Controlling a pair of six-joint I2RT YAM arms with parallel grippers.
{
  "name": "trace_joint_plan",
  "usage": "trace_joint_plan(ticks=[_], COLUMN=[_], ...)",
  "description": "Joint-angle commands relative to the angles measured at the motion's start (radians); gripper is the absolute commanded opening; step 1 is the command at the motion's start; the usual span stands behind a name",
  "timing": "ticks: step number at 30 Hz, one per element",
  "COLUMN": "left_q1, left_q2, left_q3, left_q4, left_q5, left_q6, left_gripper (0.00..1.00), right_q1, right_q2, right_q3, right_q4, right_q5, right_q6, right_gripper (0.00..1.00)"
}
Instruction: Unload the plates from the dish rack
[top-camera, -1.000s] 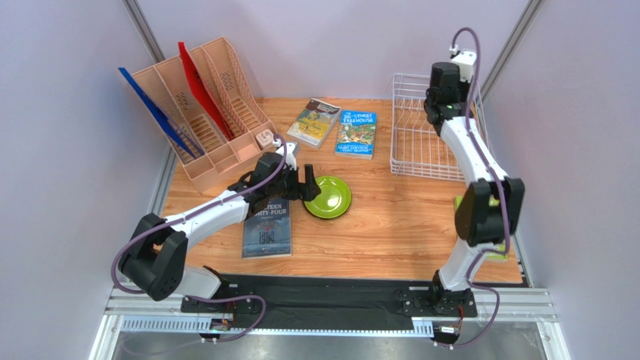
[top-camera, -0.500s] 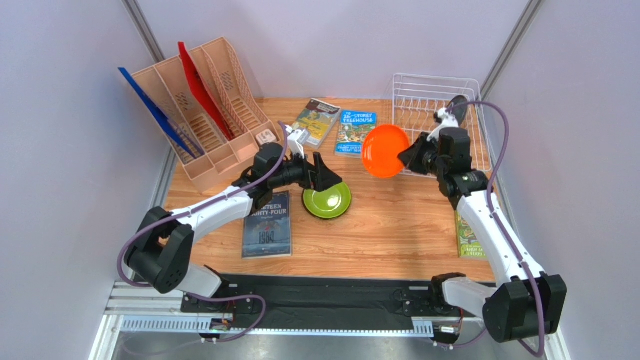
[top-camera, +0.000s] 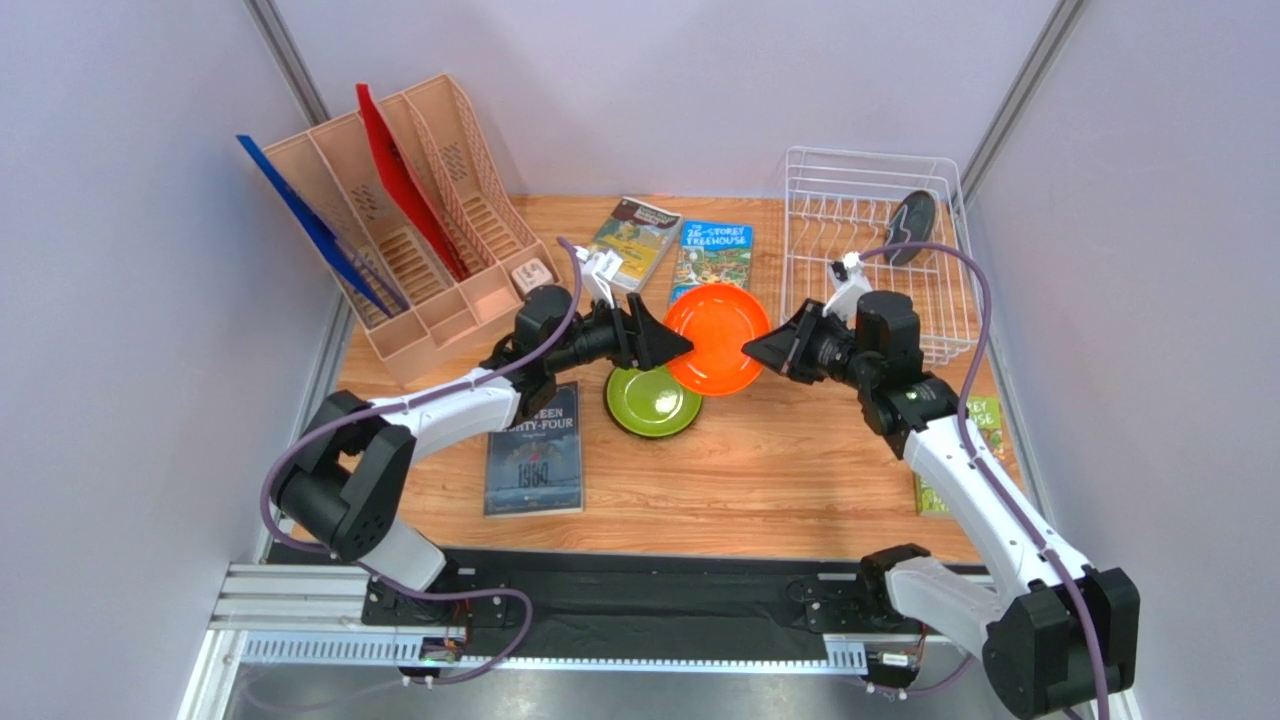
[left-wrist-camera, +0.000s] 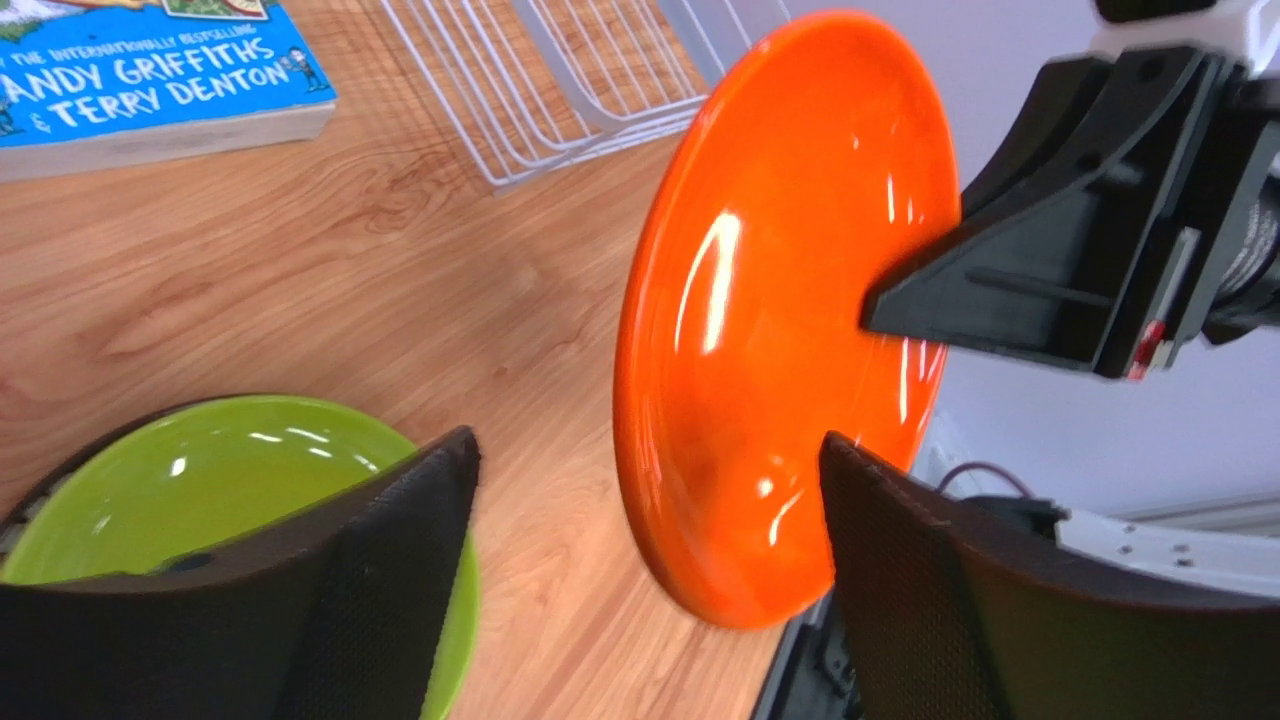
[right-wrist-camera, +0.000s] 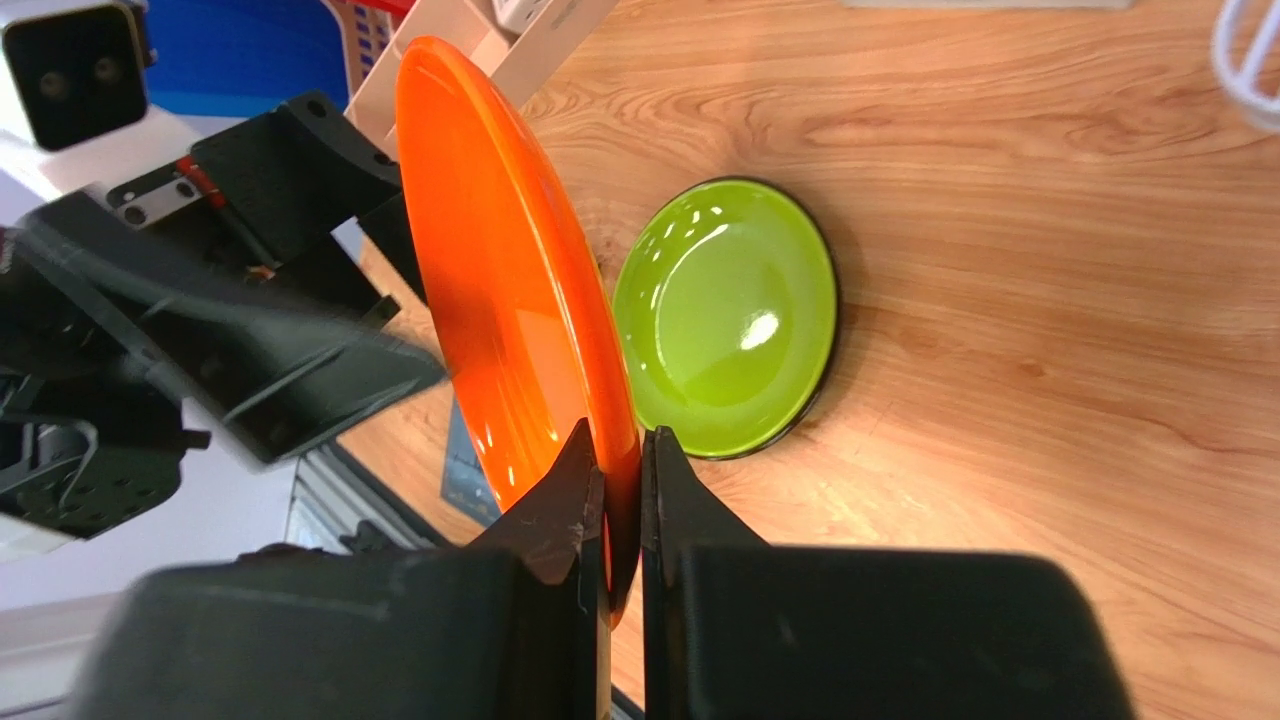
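My right gripper (top-camera: 769, 354) is shut on the rim of the orange plate (top-camera: 717, 342) and holds it tilted, face up, above the table; the right wrist view shows the pinch (right-wrist-camera: 619, 450) on the plate (right-wrist-camera: 511, 285). My left gripper (top-camera: 646, 342) is open, its fingers either side of the plate's opposite edge (left-wrist-camera: 781, 300), apart from it. The lime green plate (top-camera: 654, 402) lies flat on the table below. The dark grey-teal plate (top-camera: 909, 219) stands in the white dish rack (top-camera: 872, 156) at the back right. The dark red plate is out of view.
A peach file organizer (top-camera: 406, 225) with blue and red folders stands at the back left. Two books (top-camera: 712, 267) lie behind the plates. One book (top-camera: 537, 450) lies under the left arm. A green book (top-camera: 980, 423) lies at the right edge.
My right arm has carried the orange plate from the rack leftward and down to the table's middle. My left gripper has lifted from the green plate and now straddles the orange plate's edge.
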Motion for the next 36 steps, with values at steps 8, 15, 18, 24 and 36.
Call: trace_joint_plan(ticks=[8, 15, 18, 24, 36], left_q1=[-0.007, -0.007, -0.007, -0.007, -0.006], left_q2=[0.023, -0.069, -0.107, -0.141, -0.005], left_q3=[-0.012, -0.065, -0.084, -0.13, -0.064], left_q4=[0.067, -0.149, -0.249, -0.312, -0.355], left_q5=[-0.002, -0.191, -0.315, -0.415, -0.462], left_q6=[-0.017, 0.092, 0.135, 0.124, 0.138], left_gripper=[0.0, 0.0, 0.0, 0.0, 0.0], right_q1=[0.033, 0.03, 0.016, -0.061, -0.202], right_q2=[0.027, 0.042, 0.053, 0.144, 0.406], right_q3=[-0.012, 0.121, 0.218, 0.38, 0.606], right_q4=[0.115, -0.102, -0.204, -0.281, -0.255], right_q5=[-0.1, 0.171, 0.372, 0.627, 0.859], right_q6=[0.075, -0.081, -0.187, -0.294, -0.31], right_gripper=[0.14, 1.0, 1.0, 1.0, 1.0])
